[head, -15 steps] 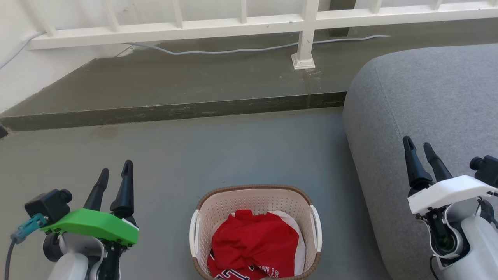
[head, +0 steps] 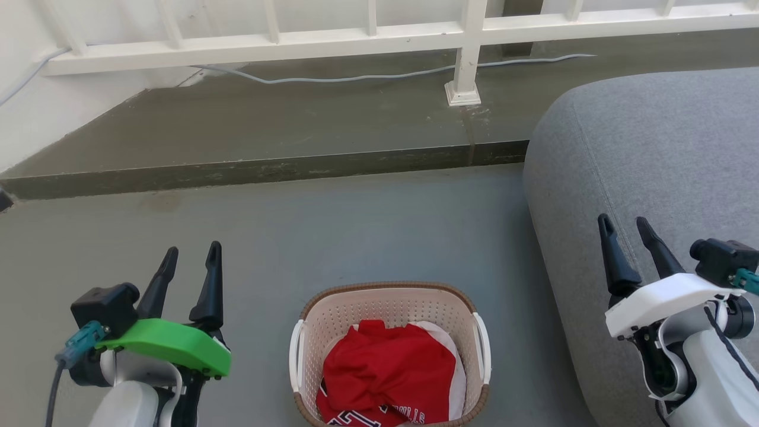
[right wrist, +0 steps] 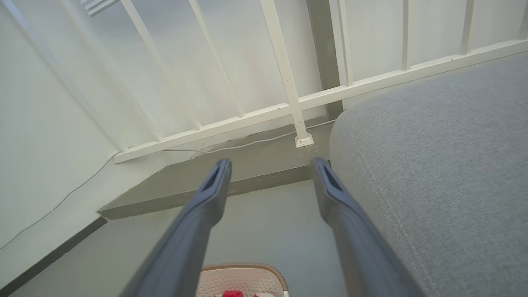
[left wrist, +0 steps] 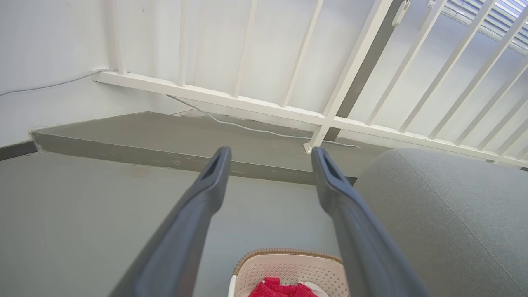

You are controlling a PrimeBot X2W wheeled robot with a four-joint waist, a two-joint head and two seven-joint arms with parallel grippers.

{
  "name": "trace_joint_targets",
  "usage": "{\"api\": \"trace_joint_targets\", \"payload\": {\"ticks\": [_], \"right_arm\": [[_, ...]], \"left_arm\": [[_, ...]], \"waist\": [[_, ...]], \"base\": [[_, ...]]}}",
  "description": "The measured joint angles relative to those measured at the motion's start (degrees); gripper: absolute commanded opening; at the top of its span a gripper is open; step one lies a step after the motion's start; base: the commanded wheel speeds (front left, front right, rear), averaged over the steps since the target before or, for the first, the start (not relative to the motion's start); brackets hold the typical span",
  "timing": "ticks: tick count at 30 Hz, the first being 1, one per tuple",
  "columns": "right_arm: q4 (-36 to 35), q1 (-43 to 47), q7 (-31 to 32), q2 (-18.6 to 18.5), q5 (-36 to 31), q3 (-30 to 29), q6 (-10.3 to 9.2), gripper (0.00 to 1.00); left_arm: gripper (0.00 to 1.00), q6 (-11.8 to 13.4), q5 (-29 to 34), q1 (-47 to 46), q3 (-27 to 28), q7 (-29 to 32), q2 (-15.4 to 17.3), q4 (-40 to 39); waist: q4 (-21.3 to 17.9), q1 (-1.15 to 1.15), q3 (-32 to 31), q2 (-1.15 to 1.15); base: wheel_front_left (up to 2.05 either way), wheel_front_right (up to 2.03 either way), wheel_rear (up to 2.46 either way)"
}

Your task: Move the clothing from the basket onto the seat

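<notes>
Nearest you, low in the head view, the basket [head: 386, 287] sits on the floor [head: 356, 225] between your two arms. The clothing [head: 385, 370] lies bunched inside it: red cloth on top, white fabric at its right side, lettering at the near edge. Close on the basket's right rises the rounded side of the seat [head: 652, 154], with a narrow strip of floor between them.

Beyond the basket you have a broad stretch of open floor, ending at a raised concrete ledge [head: 267, 124]. Its dark front edge runs across the view and meets the seat's far corner. On the ledge a grey cable [head: 356, 77] trails along the foot of a white railing [head: 267, 42], and one railing post [head: 463, 71] stands near the seat. A pale wall [head: 24, 124] closes the left side.

Your left gripper [head: 193, 249] hovers over the floor left of the basket, fingers spread apart and empty, pointing toward the ledge. Your right gripper [head: 623, 220] hangs over the seat's near rounded edge, fingers likewise parted with nothing between them. In both wrist views the gap between the fingers shows floor and ledge.
</notes>
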Motion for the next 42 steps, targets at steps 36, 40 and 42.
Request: {"api": "trace_joint_targets", "payload": {"ticks": [36,40,42], "right_arm": [[2.59,-1.23,-5.02,-1.14,-15.21,2.75,-1.42,1.0],[2.59,-1.23,-5.02,-1.07,-15.13,2.52,-0.97,1.0],[2.59,-1.23,-5.02,-1.03,-15.13,2.29,-0.92,1.0]], "left_arm": [[1.0,2.87,16.45,-0.94,-3.83,-4.91,0.66,0.74],[1.0,2.87,16.44,-0.94,-3.74,-4.91,0.48,0.99],[1.0,2.87,16.37,-0.94,-3.67,-4.91,0.38,1.16]], "waist": [[-0.34,0.0,-0.18,0.0],[-0.43,0.0,-0.25,0.0],[-0.47,0.0,-0.27,0.0]], "base": [[0.0,0.0,0.0],[0.0,0.0,0.0],[0.0,0.0,0.0]]}}
